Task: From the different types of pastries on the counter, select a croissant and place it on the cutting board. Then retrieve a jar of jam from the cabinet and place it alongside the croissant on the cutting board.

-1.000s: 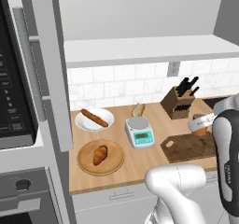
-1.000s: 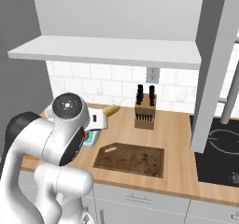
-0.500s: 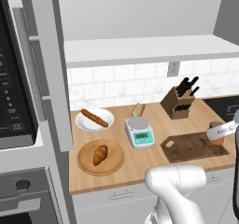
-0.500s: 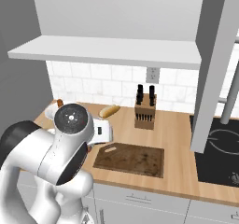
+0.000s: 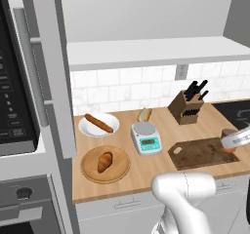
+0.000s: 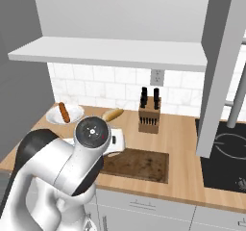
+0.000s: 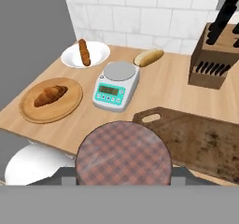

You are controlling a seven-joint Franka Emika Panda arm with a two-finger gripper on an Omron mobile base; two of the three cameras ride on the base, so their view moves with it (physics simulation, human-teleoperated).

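No text, brand or number can be read anywhere. The small white kitchen scale with a teal front (image 7: 115, 86) has a grey display, but its marks are too blurred to make out. The black microwave's control panel (image 5: 14, 108) at far left carries faint pale marks, also illegible.

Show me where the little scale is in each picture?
Left base view: the scale sits mid-counter, right of the round wooden plate with the croissant.
Right base view: I cannot make it out; the arm covers that part of the counter.
Hand view: the scale is upper centre, above the checked jar lid.
Shared landmark: the knife block.
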